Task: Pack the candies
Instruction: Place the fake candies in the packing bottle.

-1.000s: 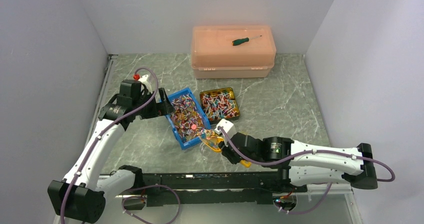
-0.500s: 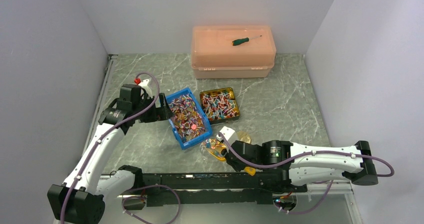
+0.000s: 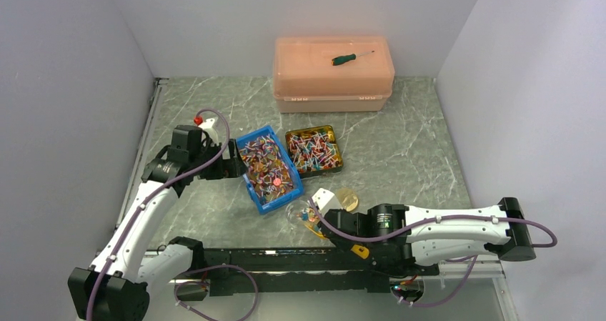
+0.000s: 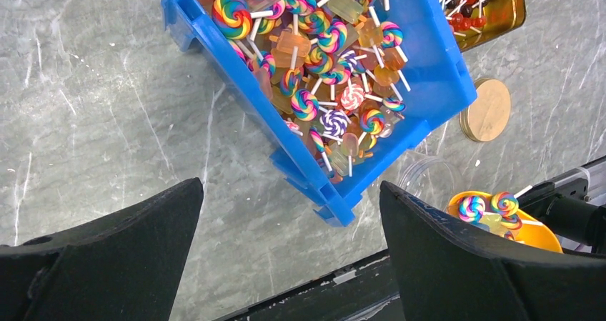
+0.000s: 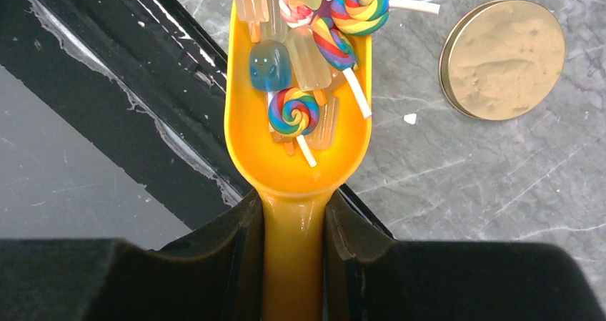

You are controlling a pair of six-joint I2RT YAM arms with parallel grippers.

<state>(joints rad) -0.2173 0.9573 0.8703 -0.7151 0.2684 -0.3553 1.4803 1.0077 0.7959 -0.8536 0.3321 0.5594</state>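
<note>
Plainly the step is a pour. The right claw [image 5: 293, 221] is clamped on the handle of the scoop [image 5: 300, 156], and a small load of candies [image 5: 294, 112] lies in its bowl, over the surface [image 5: 464, 178] by the front rail [image 5: 107, 85]. The rest of the candies fill the blue bin [image 4: 429, 71] and the gold tin [image 4: 509, 10].

I judge the target to be the clear jar [image 4: 429, 174] just beside the scoop, with its lid [image 5: 504, 60] lying off nearby. To do it well, hold the bowl level until its lip is over the jar mouth, then roll the wrist slowly. The sticks jut past the rim and could snag, or flick a piece onto the surface. The jar looks light and nothing holds it, so the scoop ought not to nudge it. The left claw [image 4: 289, 192] stands wide apart and empty by a corner of the bin, touching nothing that I can see.

The right wrist view gives the grip and the load closely, yet it cuts off the scoop's lip and shows no jar. The left wrist view shows jar, lid, scoop and bin together, so the gap to close reads best there. Only the top view shows both arms, and the orange box [image 3: 332, 99] at the back with a screwdriver [image 3: 352, 56] on it. There the jar is only a faint glint.
</note>
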